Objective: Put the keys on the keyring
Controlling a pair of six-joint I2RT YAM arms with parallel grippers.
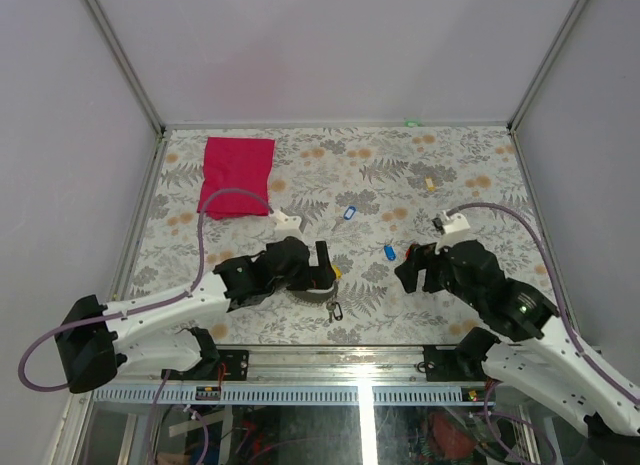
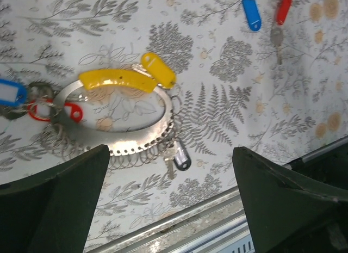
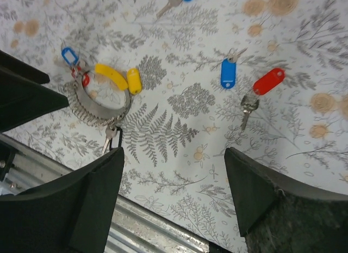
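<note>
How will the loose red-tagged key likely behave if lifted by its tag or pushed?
The red-tagged key is probably light: small plastic tag, thin metal blade. Lifted by the tag, the blade would likely dangle, since only a small link seems to join them. Lying flat on the table, it should slide rather than roll.

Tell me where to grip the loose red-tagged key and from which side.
Grip the red tag across its narrow width, coming straight down from above. It lies flat with both long sides bare, the blue tag beside it apart; the thin metal key at its lower end likely offers less to pinch.
</note>
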